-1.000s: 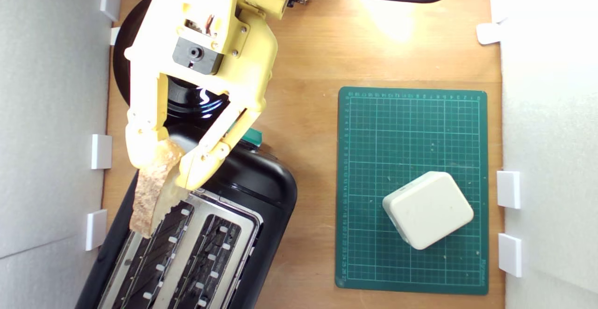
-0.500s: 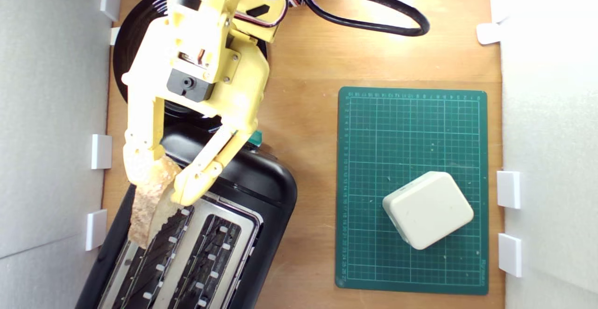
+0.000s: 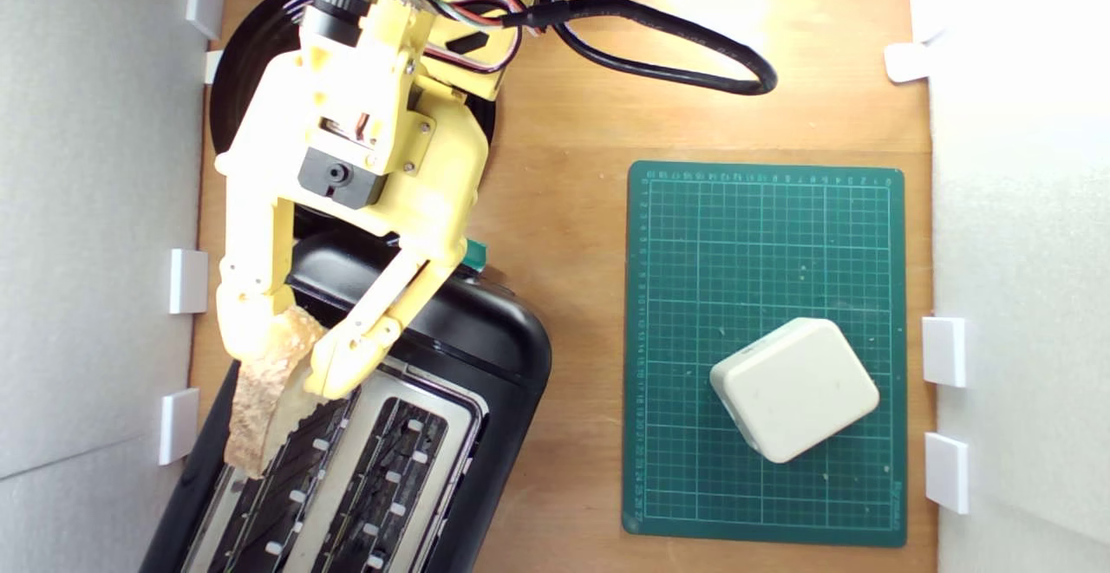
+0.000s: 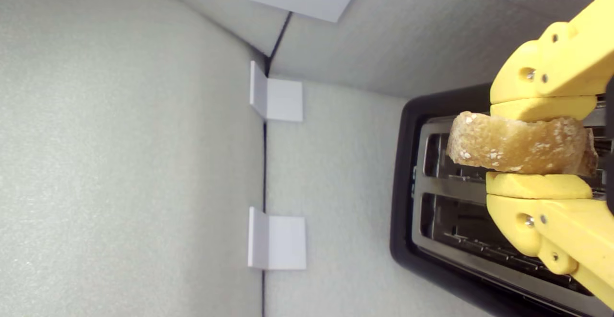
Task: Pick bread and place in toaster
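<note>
Between the yellow fingers of the gripper (image 3: 282, 356), the bread (image 3: 260, 404) is pinched by its upper end, crust outward, the jaws closed on it from both faces. Its free end hangs over the toaster (image 3: 486, 356), above the slot nearer the exterior view's left, at the edge of the silver top plate. The wrist view shows the bread (image 4: 520, 142) held edge-on over the toaster (image 4: 407, 182), roughly in line with one slot, though whether its lower edge has entered the opening I cannot tell.

To do this step well, the slice likely needs to be squared with the slot's long axis before descending, since it seems slightly skewed and close to the outer rim. A slow, straight lowering, with release only once the crust is inside the guides, would keep it from tipping onto the plate or off the side.

Beyond the toaster lie a round black plate (image 3: 234, 79) beneath the arm, and a cream-white block (image 3: 793, 389) on a green cutting mat (image 3: 763, 235).
</note>
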You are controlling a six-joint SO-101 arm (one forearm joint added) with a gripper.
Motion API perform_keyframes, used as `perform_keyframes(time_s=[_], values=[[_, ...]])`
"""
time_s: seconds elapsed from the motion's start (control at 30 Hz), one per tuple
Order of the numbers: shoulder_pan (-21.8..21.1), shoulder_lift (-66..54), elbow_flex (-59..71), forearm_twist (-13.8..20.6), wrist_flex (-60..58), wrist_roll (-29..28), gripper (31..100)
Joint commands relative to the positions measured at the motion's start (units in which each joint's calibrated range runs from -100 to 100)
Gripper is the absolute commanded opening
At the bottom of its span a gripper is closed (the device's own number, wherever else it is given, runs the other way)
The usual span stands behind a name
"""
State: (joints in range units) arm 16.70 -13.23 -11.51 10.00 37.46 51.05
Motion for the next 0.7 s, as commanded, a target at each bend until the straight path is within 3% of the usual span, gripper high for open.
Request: perform_keyframes(time_s=[0.0,0.67], values=[[1.7,-0.4,-3.6,-0.4,-2.8,-0.1,52.8],[1.9,1.4,-3.6,-0.5,-3.2,-0.1,52.8]])
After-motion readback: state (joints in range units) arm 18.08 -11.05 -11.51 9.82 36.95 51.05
